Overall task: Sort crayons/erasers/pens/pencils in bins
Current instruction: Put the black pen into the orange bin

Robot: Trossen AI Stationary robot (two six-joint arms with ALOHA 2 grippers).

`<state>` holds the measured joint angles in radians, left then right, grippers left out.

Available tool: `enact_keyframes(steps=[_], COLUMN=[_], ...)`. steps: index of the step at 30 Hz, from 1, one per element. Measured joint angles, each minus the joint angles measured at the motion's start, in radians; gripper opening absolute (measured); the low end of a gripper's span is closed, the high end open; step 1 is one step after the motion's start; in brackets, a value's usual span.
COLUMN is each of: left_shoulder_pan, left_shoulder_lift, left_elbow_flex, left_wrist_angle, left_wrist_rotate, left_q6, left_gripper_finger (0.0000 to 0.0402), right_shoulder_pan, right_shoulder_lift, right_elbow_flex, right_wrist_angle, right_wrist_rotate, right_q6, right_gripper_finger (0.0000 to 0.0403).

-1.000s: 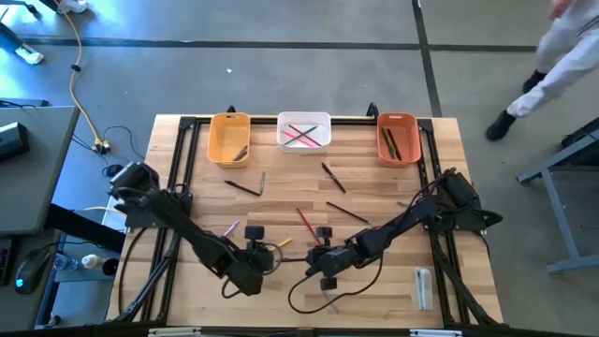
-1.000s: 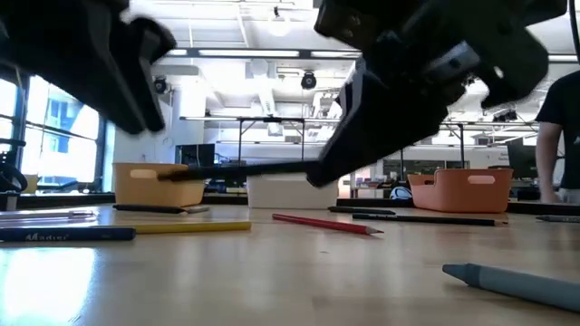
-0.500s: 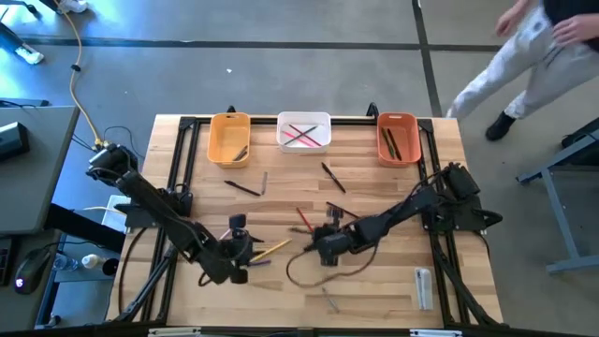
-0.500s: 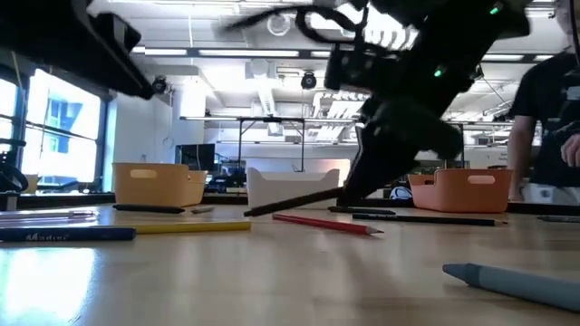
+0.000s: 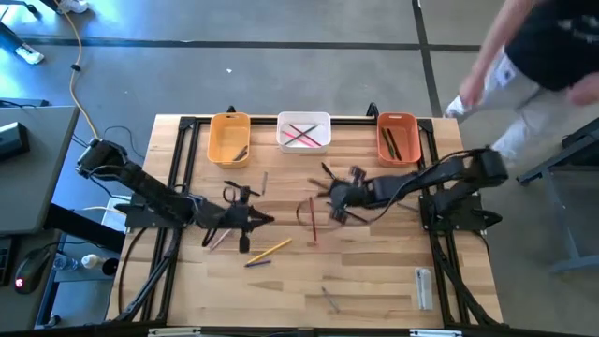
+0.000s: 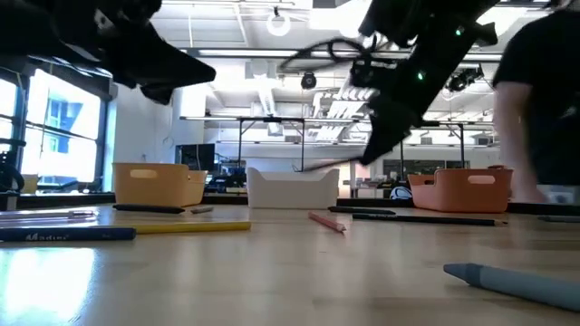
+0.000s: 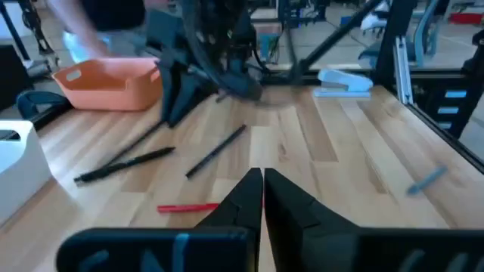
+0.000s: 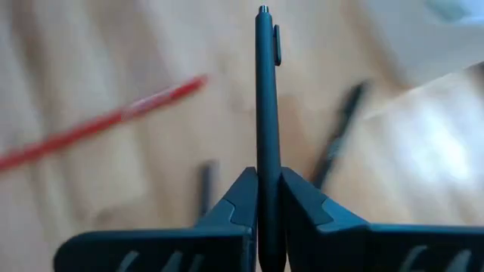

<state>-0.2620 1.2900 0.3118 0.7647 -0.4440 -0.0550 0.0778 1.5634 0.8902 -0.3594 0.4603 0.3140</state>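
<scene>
My right gripper [image 5: 331, 195] hovers over the table's middle, in front of the white bin [image 5: 304, 132], and is shut on a dark pen [image 8: 262, 91]. My left gripper [image 5: 269, 221] is shut on nothing [image 7: 262, 183] left of centre and points toward the table's right edge. A red pencil [image 5: 312, 217] lies flat between the two grippers. A yellow pencil [image 5: 267, 250] and a pink one [image 5: 219, 240] lie near the left gripper. More pens lie on the table [image 5: 243, 187], [image 5: 332, 175]. The yellow-orange bin [image 5: 229, 139] and the red-orange bin [image 5: 397, 138] flank the white one on the far edge. My right gripper pinches the pen's barrel [image 8: 262, 162] between its two fingers. The pen lies along the fingers, and its clip end [image 8: 266, 34] sticks out well past the fingertips. In the low view the pen [image 6: 313, 168] hangs nearly level, clear of the table.
A grey crayon [image 5: 329, 300] and a whitish oblong item [image 5: 423, 285] lie near the front edge. The white bin holds pink and green pencils, and the red-orange bin holds dark pens. A black frame edges the table. A person [image 5: 538, 51] moves past the far right corner.
My right gripper has carried the pen from the near middle toward the far edge and somewhat right, rising. My left gripper has moved toward the far edge, turned level to point right, and shut on nothing. The red pencil has swung round to point toward the far edge.
</scene>
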Motion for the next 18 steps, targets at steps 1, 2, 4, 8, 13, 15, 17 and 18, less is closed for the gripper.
enact_keyframes(steps=[1, 2, 4, 8, 13, 15, 17, 18], left_shoulder_pan=[0.024, 0.044, 0.083, 0.154, 0.242, 0.277, 0.299, 0.31], left_shoulder_lift=[0.0, 0.001, 0.002, 0.001, 0.002, 0.002, 0.002, 0.002], left_elbow_flex=[-0.005, -0.005, -0.003, 0.004, 0.003, 0.004, 0.004, 0.004], left_wrist_angle=[0.016, 0.03, 0.057, 0.086, 0.128, 0.128, 0.126, 0.126], left_wrist_rotate=[0.021, 0.042, 0.066, 0.071, 0.122, 0.147, 0.171, 0.175], left_q6=[0.007, 0.017, 0.045, 0.067, 0.067, 0.062, 0.052, 0.05], left_gripper_finger=[0.0003, 0.0003, 0.0004, 0.0001, 0.0, 0.0, 0.0, 0.0], right_shoulder_pan=[-0.016, -0.029, -0.063, -0.165, -0.346, -0.415, -0.475, -0.5], right_shoulder_lift=[-0.038, -0.08, -0.141, -0.247, -0.282, -0.27, -0.269, -0.27], right_elbow_flex=[-0.011, -0.023, -0.031, -0.047, -0.079, -0.092, -0.097, -0.097], right_wrist_angle=[-0.001, -0.02, -0.04, -0.113, -0.187, -0.197, -0.251, -0.266], right_wrist_rotate=[0.003, 0.007, 0.02, 0.076, 0.062, 0.063, 0.062, 0.067], right_q6=[0.004, 0.008, 0.011, 0.055, 0.105, 0.11, 0.116, 0.12], right_gripper_finger=[0.0016, 0.0016, 0.0016, 0.0016, 0.0016, 0.0016, 0.0016, 0.0016])
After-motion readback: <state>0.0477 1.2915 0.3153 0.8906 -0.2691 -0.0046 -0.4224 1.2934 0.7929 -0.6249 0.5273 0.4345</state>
